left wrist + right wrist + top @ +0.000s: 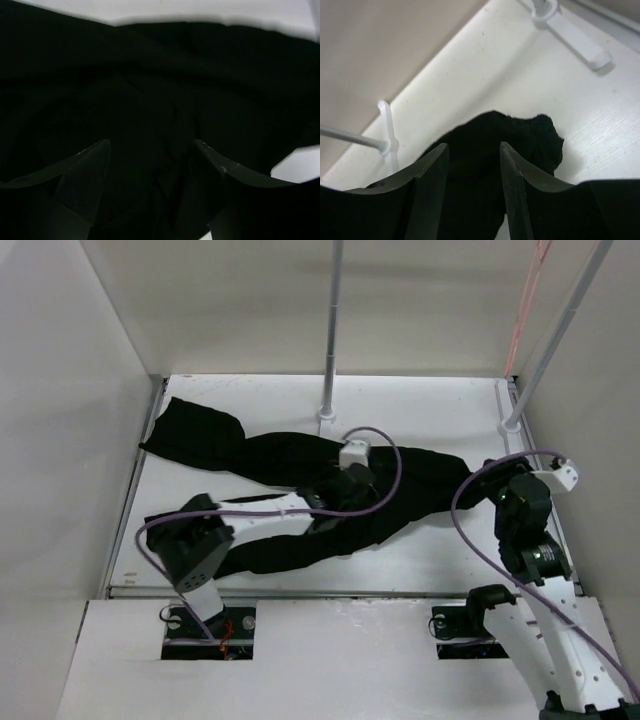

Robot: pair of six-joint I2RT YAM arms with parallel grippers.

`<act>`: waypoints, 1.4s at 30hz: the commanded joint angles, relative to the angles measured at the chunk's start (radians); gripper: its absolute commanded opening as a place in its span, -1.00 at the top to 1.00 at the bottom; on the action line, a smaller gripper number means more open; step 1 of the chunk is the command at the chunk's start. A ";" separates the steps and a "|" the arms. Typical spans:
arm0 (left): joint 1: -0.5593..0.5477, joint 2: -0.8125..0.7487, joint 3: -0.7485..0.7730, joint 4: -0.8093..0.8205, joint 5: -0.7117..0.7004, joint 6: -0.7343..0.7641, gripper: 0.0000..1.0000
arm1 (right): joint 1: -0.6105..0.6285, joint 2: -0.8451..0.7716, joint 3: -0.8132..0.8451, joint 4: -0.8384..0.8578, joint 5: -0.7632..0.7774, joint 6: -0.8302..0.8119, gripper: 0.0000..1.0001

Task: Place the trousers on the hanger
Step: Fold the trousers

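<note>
The black trousers (270, 455) lie crumpled across the white table (440, 400), running from the back left to the right. My left gripper (345, 490) hovers low over their middle. In the left wrist view it (152, 145) is open, with only dark trousers (160, 75) under and between its fingers. My right gripper (495, 490) is at the trousers' right end. There it (472, 147) is open, its fingers well above the trousers. The hanger (525, 300) shows as thin pink-orange rods at the top right, beside the right pole.
Two white upright poles stand at the back: one in the middle (332, 330) and one on the right (560, 330). Grey walls close in on the left and the back. Purple cables (390, 455) loop over the arms. The right wrist view shows a pole base (547, 7).
</note>
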 commanded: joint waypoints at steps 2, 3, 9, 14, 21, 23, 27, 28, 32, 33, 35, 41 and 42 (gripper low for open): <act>-0.102 0.124 0.132 0.077 0.046 0.136 -0.37 | -0.129 -0.052 0.117 -0.013 -0.113 0.002 -0.09; -0.123 0.152 0.159 0.087 0.054 0.163 -0.39 | -0.164 -0.054 0.137 -0.023 -0.138 -0.001 -0.13; -0.183 0.305 0.299 0.084 0.036 0.313 -0.47 | -0.338 -0.028 0.165 -0.024 -0.313 0.010 -0.20; -0.194 0.367 0.335 0.079 0.083 0.328 -0.48 | -0.367 -0.011 0.123 -0.007 -0.347 0.029 -0.20; -0.225 0.434 0.387 0.114 0.127 0.356 -0.49 | -0.368 0.008 0.103 0.010 -0.334 0.035 -0.20; -0.226 0.459 0.410 0.127 0.132 0.371 -0.49 | -0.368 0.011 0.103 0.011 -0.334 0.038 -0.19; -0.231 0.464 0.405 0.130 0.195 0.361 -0.34 | -0.384 0.011 0.099 0.011 -0.328 0.030 -0.16; -0.238 0.447 0.384 0.137 0.197 0.353 -0.37 | -0.388 0.009 0.096 0.010 -0.328 0.030 -0.16; -0.255 0.405 0.319 0.206 0.183 0.341 -0.50 | -0.390 0.015 0.086 0.020 -0.333 0.038 -0.16; -0.257 0.417 0.324 0.208 0.187 0.345 -0.51 | -0.387 0.019 0.083 0.023 -0.333 0.038 -0.16; -0.252 0.463 0.359 0.193 0.187 0.354 -0.48 | -0.385 0.020 0.076 0.029 -0.330 0.044 -0.16; -0.200 0.468 0.353 0.169 0.140 0.333 0.76 | -0.379 0.008 0.063 0.026 -0.325 0.036 0.03; -0.200 0.439 0.324 0.176 0.134 0.330 0.81 | -0.378 0.014 0.056 0.026 -0.325 0.036 0.11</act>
